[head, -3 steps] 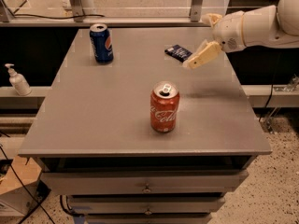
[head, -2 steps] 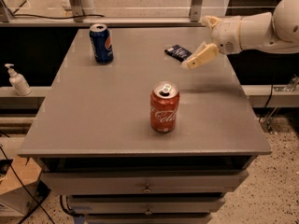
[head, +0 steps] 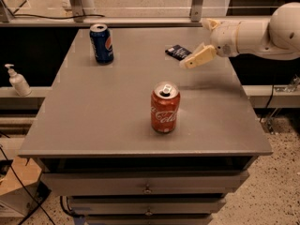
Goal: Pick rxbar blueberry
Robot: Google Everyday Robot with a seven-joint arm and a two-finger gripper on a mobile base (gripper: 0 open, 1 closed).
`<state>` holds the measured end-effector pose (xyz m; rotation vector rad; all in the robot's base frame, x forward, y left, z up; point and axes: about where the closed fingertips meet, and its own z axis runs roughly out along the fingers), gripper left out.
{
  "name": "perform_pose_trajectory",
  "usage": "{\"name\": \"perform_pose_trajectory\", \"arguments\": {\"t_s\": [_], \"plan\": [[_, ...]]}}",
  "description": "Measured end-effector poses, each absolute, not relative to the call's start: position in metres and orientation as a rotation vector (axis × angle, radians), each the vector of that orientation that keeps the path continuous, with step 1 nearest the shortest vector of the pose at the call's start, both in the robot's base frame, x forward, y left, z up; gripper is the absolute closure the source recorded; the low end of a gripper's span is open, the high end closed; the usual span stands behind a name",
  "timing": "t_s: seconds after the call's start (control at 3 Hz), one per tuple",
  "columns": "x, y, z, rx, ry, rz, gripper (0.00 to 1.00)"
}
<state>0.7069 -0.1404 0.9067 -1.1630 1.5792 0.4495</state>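
Note:
The rxbar blueberry (head: 178, 52), a small flat dark navy bar, lies on the grey table (head: 117, 107) at the back, right of centre. My gripper (head: 196, 58) comes in from the right on a white arm and hovers just right of and slightly in front of the bar, above the table. One cream finger (head: 198, 57) points down-left toward the bar; it does not touch the bar.
An upright blue soda can (head: 101, 43) stands at the far left of the table. An open red soda can (head: 165, 108) stands near the middle front. A soap dispenser (head: 18, 80) sits on a ledge to the left. Drawers lie below the table's front edge.
The gripper has drifted slightly toward the bar and stays just beside it. The bar and both cans have not moved.

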Motion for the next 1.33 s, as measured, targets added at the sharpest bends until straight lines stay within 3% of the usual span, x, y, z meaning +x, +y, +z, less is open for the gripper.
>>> {"name": "perform_pose_trajectory", "arguments": {"t_s": [1.33], "plan": [[0.767, -0.126, 0.849, -0.972, 1.662, 0.523, 0.00]]}}
